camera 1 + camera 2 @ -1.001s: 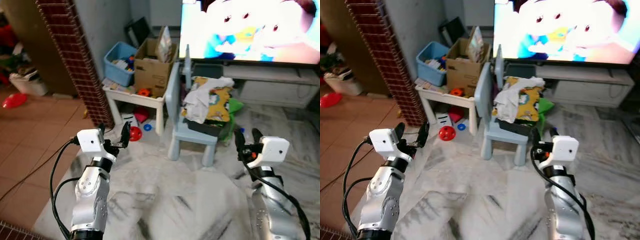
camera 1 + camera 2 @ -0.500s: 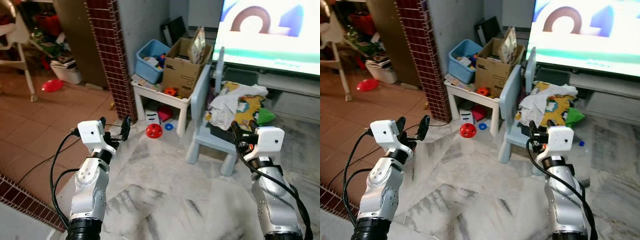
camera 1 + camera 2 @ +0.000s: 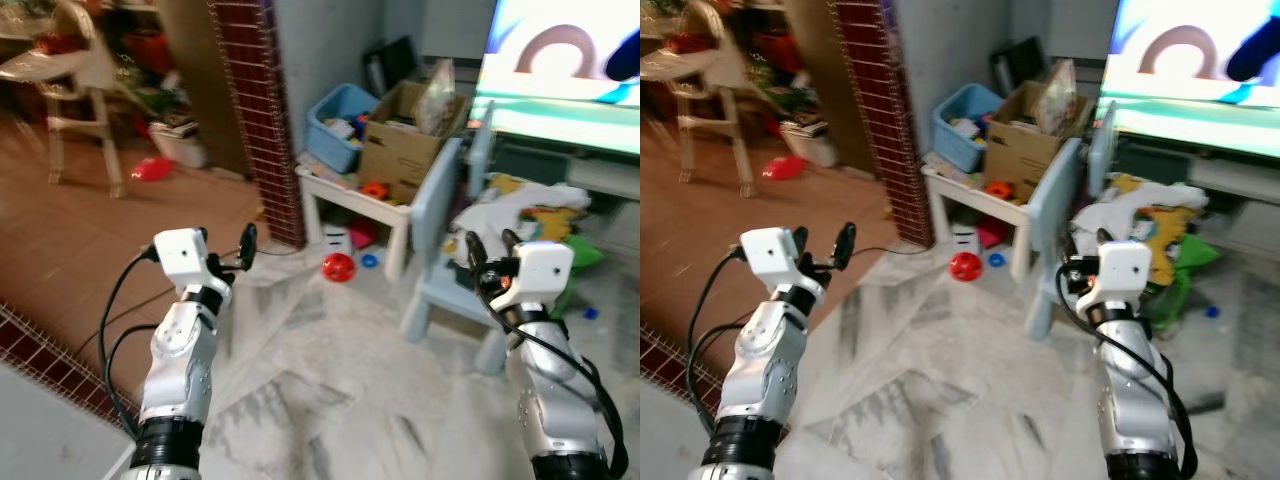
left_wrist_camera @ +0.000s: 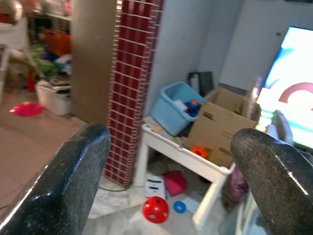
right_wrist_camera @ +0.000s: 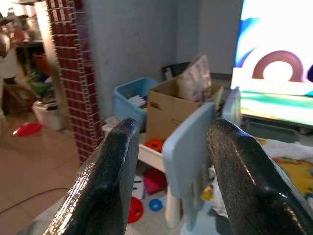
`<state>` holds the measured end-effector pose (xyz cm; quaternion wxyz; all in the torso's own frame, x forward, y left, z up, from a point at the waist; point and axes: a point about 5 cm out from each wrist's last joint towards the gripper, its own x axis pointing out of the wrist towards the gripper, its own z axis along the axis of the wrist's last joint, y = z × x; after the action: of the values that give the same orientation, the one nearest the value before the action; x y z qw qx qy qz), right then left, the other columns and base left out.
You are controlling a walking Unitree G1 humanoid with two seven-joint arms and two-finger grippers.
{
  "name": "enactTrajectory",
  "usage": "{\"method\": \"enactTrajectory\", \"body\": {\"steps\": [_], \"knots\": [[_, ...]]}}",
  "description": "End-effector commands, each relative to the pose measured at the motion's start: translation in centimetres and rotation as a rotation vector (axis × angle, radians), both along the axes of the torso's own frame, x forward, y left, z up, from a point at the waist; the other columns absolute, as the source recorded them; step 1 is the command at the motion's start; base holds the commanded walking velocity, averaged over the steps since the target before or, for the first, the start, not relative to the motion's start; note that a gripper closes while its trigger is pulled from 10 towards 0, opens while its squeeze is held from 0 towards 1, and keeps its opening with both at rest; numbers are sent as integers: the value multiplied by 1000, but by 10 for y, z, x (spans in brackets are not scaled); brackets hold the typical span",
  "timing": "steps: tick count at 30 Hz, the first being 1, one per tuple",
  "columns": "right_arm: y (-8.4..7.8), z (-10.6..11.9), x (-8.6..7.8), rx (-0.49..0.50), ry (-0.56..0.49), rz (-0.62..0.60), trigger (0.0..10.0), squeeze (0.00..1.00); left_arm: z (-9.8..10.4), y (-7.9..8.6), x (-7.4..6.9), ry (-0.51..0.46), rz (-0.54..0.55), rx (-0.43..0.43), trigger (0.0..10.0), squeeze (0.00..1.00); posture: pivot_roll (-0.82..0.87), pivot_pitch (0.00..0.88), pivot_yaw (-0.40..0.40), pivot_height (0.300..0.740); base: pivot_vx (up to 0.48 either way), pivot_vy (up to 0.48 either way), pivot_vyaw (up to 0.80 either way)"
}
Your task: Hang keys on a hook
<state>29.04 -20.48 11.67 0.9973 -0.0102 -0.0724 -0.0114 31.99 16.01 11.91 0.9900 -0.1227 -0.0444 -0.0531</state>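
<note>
Walking posture: left gripper (image 3: 233, 255) and right gripper (image 3: 487, 257) ride chest-high, fingers spread wide, holding nothing. Keys and hook aren't visible; likely searching past the brick pillar (image 3: 255, 100).

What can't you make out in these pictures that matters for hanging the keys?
- Keys and hook: none can be made out among the clutter or on the brick pillar.
- High chair: blurred and cut by the eye view's edge.
- Blue bin contents: too small to name.
- Both grippers, left and right, open and empty.
</note>
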Motion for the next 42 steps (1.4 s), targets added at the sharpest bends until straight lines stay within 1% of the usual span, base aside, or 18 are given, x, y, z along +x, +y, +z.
{"method": "enactTrajectory", "body": {"steps": [1,5,11,14,19,21,24,28,31,34,39,40,42], "knots": [[9,-3,2,30,12,16,10000,0,-4,7,-1,19,31,28,10000,0,-57,0,36,740,0,0,781],[13,-5,1,50,19,17,10000,0,-8,4,-3,31,31,18,10000,0,-50,0,33,740,0,0,781],[17,-5,2,52,21,29,10000,0,-8,4,-1,41,48,0,10000,0,-50,0,32,740,0,0,781],[16,-4,3,48,16,30,10000,0,-8,3,0,47,46,7,10000,0,-50,0,32,740,0,0,781],[16,-3,5,48,13,33,10000,0,-6,2,4,51,15,43,10000,0,-46,0,36,740,0,0,781],[16,-2,5,47,11,35,10000,0,-5,2,5,52,15,60,10000,0,-46,0,37,740,0,0,781],[15,-2,6,48,11,35,10000,0,-7,6,8,82,33,88,10000,0,-46,0,38,740,0,0,781],[15,-2,6,47,10,34,10000,0,-7,8,8,87,41,83,10000,0,-46,0,38,740,0,0,781],[14,-3,6,43,15,34,10000,0,-8,5,9,94,42,82,10000,0,-46,0,36,740,0,0,781],[13,-5,6,41,18,35,10000,0,-11,2,10,121,45,71,10000,0,-48,0,36,740,0,0,781],[13,-5,7,39,20,38,10000,0,-10,-4,10,112,26,79,10000,0,-49,0,36,740,0,0,781],[13,-5,7,38,22,38,10000,0,-9,-4,10,90,25,93,10000,0,-51,0,39,740,0,0,781],[13,-6,7,36,23,39,10000,0,-8,-3,10,78,32,95,10000,0,-55,0,41,740,0,0,781]]}}
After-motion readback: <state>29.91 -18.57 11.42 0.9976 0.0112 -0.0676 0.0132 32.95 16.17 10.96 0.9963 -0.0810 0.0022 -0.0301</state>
